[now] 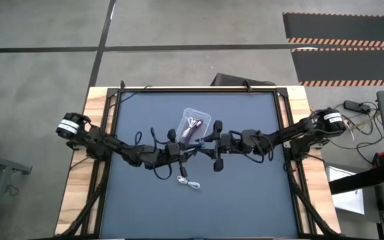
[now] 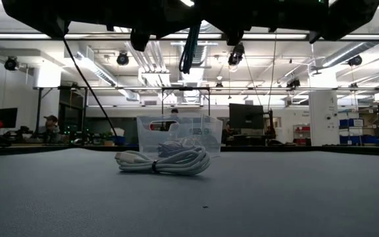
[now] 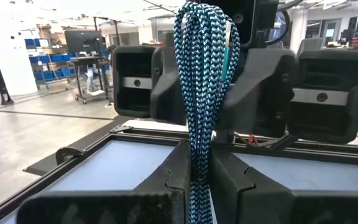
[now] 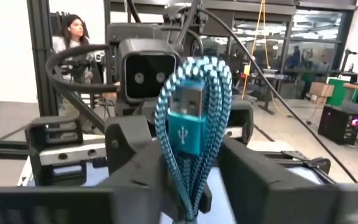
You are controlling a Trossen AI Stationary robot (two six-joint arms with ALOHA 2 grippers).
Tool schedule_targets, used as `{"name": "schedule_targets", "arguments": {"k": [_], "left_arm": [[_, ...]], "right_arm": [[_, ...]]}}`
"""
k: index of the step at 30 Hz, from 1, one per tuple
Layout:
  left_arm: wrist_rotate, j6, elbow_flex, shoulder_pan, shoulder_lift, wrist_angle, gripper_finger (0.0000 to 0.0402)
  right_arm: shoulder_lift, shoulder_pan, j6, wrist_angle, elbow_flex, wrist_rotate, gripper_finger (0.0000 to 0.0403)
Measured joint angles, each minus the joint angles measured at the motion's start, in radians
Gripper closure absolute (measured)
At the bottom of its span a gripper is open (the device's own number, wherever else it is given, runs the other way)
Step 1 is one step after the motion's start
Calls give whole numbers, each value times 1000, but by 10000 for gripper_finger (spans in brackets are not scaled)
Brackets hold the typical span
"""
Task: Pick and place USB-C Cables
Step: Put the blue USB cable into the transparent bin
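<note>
A teal-green braided USB-A cable bundle (image 3: 199, 81) stands upright between my two grippers, above the table's middle; its plug (image 4: 185, 118) shows in the right wrist view. My left gripper (image 3: 199, 186) is shut on it. My right gripper (image 4: 191, 186) faces the left one, open, with one finger on each side of the bundle; I cannot tell whether it touches. A coiled white cable (image 1: 189, 183) lies flat on the mat, nearer the front edge. The clear bin (image 1: 196, 112) stands just beyond the grippers with other cables (image 1: 191, 127) inside. My left gripper pinches the lower part of the teal bundle (image 3: 197, 168), several strands together, between its two fingers. The fingers come level from the table's left and lie across the bundle. The bundle stands upright, clear of the table, with its loops above the fingers and an end (image 2: 183, 66) hanging below.
The dark mat (image 1: 245, 200) has open room left, right and near the white cable (image 2: 163, 161). A black frame (image 1: 199, 90) runs round the table. The bin (image 2: 176, 135) is close behind the grippers. A person (image 4: 73, 31) stands in the room beyond.
</note>
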State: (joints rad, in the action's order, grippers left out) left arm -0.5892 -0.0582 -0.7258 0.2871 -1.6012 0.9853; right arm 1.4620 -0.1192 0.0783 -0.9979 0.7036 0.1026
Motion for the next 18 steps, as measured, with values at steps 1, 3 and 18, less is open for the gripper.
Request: {"name": "schedule_targets", "arguments": {"k": [1,3,18], "left_arm": [[0,0,0,0,0,0,382],[-1,0,0,0,0,0,378],[2,-2,14,1,32,-8,265]], "right_arm": [[1,0,0,3,0,2,289],[1,0,2,12,0,2,334],[-75,0,25,117,0,3,386]]}}
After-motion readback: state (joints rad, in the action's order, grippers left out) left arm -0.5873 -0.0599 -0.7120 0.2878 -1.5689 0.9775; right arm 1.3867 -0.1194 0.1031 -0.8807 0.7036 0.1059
